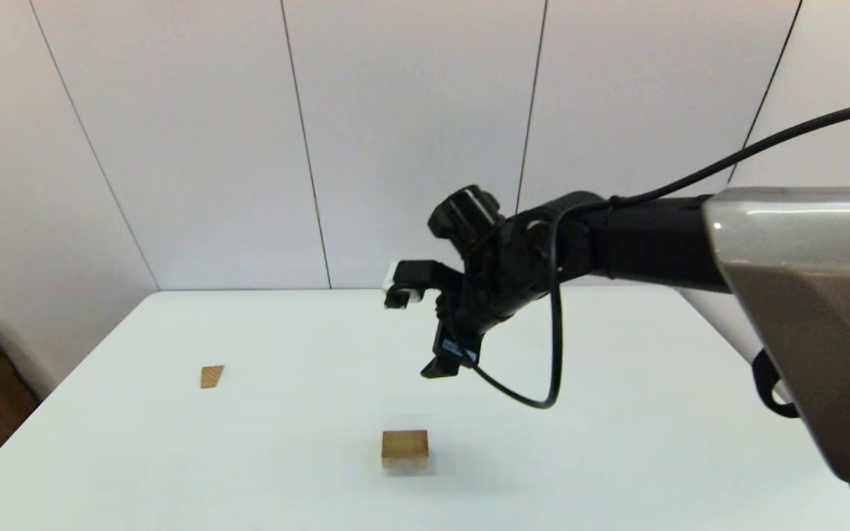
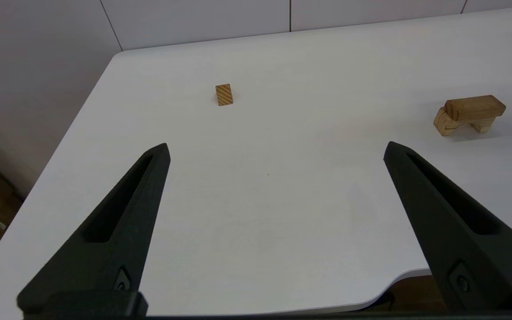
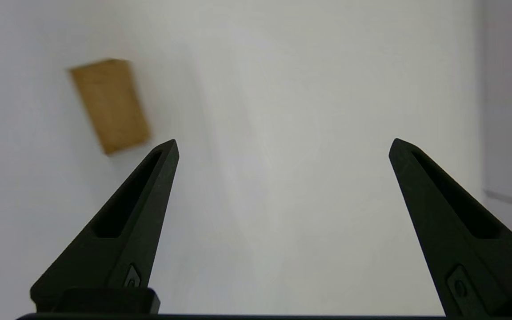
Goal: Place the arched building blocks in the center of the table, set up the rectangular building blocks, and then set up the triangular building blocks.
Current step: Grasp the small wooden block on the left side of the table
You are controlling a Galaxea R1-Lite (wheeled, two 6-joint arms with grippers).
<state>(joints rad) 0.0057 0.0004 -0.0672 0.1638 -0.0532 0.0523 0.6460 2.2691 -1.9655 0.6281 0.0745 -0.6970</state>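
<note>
Striped brown wood marks the wedge point(image 1: 212, 376) at the head view's left, lying alone on the table point(image 1: 617, 442); it looks light, stiff and small, probably best pinched across its flat triangular ends. At lower centre the slab point(image 1: 404, 443) lies on the arch point(image 2: 445, 123), already stacked. The left gripper point(image 2: 276, 151) is parked, fingers spread wide, empty. At centre right the right gripper point(image 3: 282, 146) hovers above the stack, wide open, holding nothing.

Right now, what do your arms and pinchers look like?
My right arm has a silver-grey shell, then black joints with a looping black cable. Its right gripper has two long, pointed black fingers with slots; the left gripper looks the same.
</note>
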